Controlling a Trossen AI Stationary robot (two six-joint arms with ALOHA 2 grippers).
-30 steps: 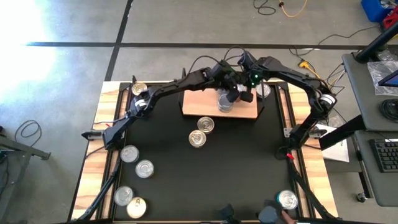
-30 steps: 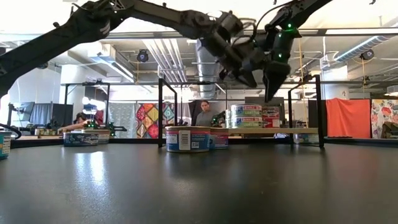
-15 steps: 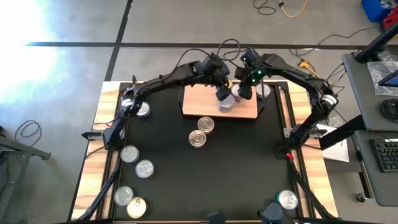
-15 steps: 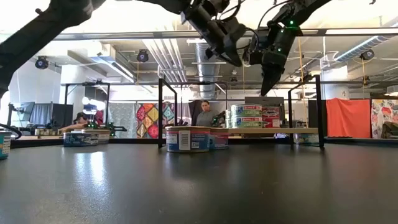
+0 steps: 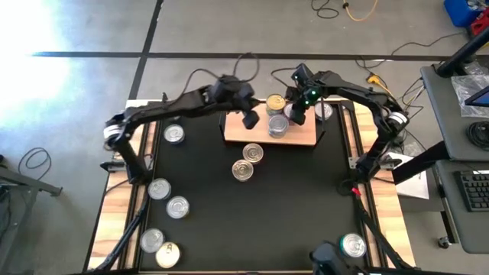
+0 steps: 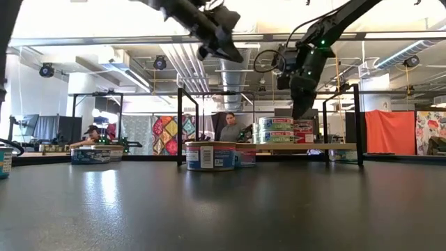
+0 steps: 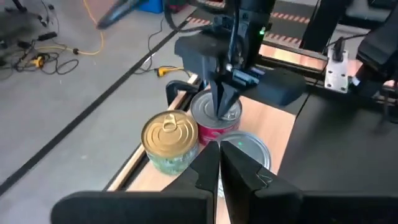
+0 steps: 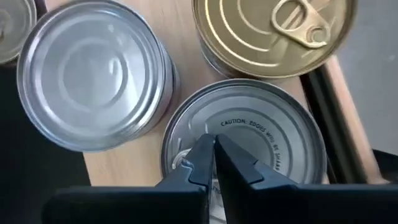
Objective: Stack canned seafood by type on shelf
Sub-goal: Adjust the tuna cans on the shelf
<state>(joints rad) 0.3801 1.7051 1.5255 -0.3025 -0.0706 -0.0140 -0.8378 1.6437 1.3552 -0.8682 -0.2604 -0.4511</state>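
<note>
I see my left hand (image 5: 250, 120) has pulled back from the shelf (image 5: 241, 131) toward its left end and lifted clear; a second ago it crowded in over the tins beside the right one. Its fingers (image 7: 208, 169) are pressed together and carry nothing. With it gone, a gold-lidded tin (image 5: 275, 103) shows at the back of the shelf, so I judge that tin placed.

My right hand (image 8: 213, 149) hovers over the silver-lidded stack (image 5: 288, 112) just beside the gold tin, fingers together and empty, tips almost on the lid. A second silver stack (image 5: 277, 127) stands in front, at the shelf's near edge.

Two tins (image 5: 247, 162) wait on the black counter (image 5: 306, 198) just before the shelf, several more (image 5: 163, 219) lie near the left edge, and one (image 5: 353, 244) sits at the near right corner. Much sorting remains; the left arm looks free to fetch the next.
</note>
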